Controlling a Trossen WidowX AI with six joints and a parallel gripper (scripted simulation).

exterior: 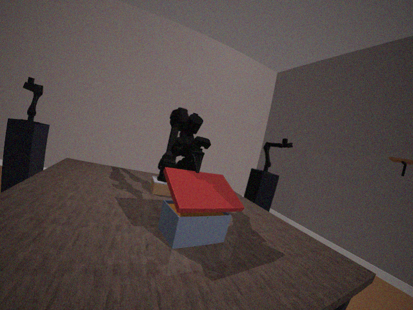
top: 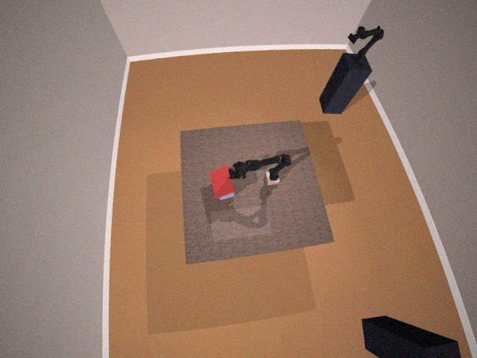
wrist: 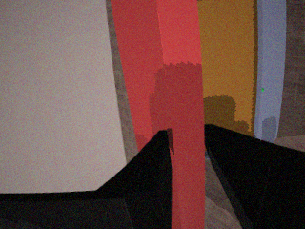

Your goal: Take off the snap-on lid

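Observation:
The red lid is off its seat and tilted above the blue-grey storage box. Its edge on the gripper's side is raised high, and the opposite edge is low, close to the box rim. A strip of the ochre inside shows under that low edge; whether the edge touches the rim I cannot tell. The box stands upright on the table. My gripper is shut on the raised edge of the lid. In the exterior view the lid partly hides the fingertips.
The wooden table bears the box and the arm's small white-topped base block. Dark pedestals stand beyond the table, some carrying other arms. The table's edge shows at the lower right.

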